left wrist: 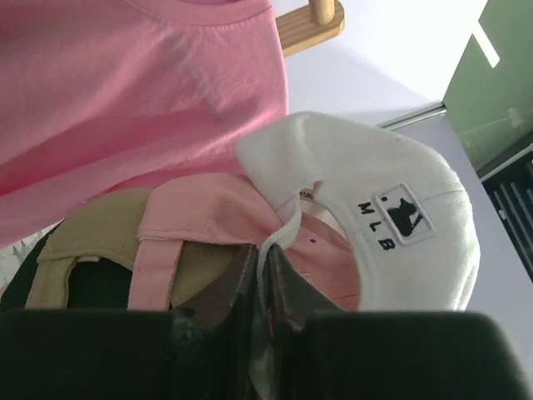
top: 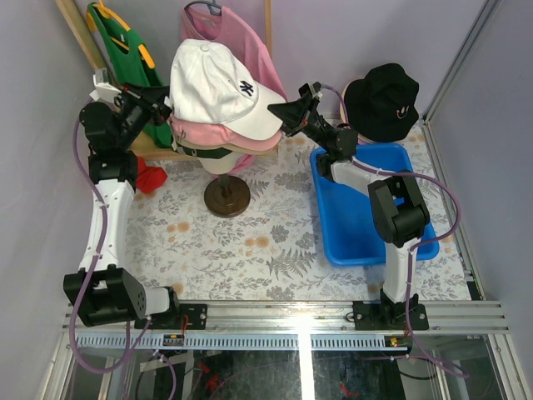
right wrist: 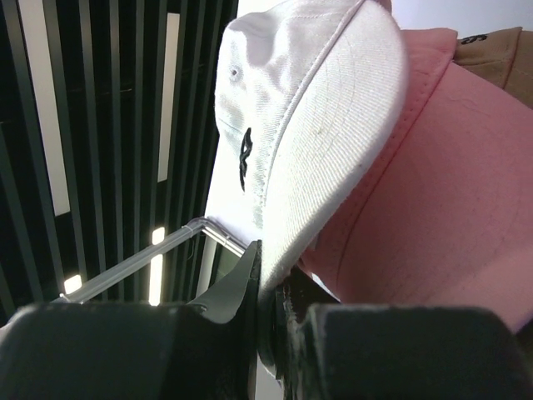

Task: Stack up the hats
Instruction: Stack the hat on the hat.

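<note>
Pinching the white cap [top: 212,79] at upper centre, we clamp our left gripper [left wrist: 265,279] on its back strap and our right gripper [right wrist: 260,283] on its brim. It tops a pink cap [top: 223,133], black logo showing.

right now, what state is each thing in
white cap, top of the stack on the head, pinched at both ends
pink cap, under the white cap
tan cap, under the pink cap
black hat, apart at the back right, not stacked
left end effector, shut on the white cap's back strap
right end effector, shut on the white cap's brim
pink shirt, hanging
green shirt, hanging
</note>
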{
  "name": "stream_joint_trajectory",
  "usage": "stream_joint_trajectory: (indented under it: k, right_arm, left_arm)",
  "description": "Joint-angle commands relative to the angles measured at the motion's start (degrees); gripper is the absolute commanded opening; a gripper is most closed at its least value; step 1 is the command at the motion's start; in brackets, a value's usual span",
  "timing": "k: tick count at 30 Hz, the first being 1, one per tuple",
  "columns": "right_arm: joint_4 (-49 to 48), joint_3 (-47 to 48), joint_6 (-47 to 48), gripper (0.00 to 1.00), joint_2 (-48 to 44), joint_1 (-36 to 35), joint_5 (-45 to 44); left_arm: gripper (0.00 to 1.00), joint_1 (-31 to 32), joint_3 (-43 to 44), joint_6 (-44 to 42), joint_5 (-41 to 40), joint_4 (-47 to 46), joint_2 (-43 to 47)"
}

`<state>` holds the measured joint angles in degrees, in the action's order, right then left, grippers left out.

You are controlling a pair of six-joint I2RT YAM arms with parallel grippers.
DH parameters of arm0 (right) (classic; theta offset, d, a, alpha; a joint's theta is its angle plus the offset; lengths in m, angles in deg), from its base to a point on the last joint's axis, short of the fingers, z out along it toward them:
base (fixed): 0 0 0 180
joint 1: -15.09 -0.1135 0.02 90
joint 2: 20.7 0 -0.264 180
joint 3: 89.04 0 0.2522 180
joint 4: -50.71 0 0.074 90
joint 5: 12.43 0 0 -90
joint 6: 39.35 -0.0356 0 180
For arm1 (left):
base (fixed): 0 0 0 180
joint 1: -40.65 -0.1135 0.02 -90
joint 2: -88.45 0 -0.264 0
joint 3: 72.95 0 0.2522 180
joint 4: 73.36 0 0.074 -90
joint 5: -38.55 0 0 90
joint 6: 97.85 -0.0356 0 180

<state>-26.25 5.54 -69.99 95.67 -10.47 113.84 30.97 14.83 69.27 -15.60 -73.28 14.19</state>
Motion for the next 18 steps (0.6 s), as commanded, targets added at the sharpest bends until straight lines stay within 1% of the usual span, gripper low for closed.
stream_joint_trajectory:
  k: [1, 5, 9, 14, 18]
  right_arm:
    - [-1.69, 1.75, -21.97, 0.01, -1.99, -0.59, 1.65]
    - [0.23, 1.69, -20.88, 0.01, -2.54, -0.60, 2.11]
    - [1.52, 1.01, -19.70, 0.02, -3.09, -0.58, 2.46]
    - [3.65, 0.42, -18.01, 0.02, -3.93, -0.54, 3.31]
    - [5.27, 1.64, -16.81, 0.02, -3.58, -0.60, 3.65]
  left_arm:
    - [0.06, 2.04, 3.05, -2.07, 0.73, -0.45, 0.61]
    - [0.01, 2.29, 4.47, -5.63, -3.74, 4.95, 2.10]
    - [0.00, 2.22, 5.11, -8.42, -7.32, 8.52, 3.63]
    - [0.00, 2.24, 6.18, -12.14, -9.45, 12.21, 4.82]
    - [0.00, 2.27, 6.43, -12.70, -9.28, 12.11, 4.52]
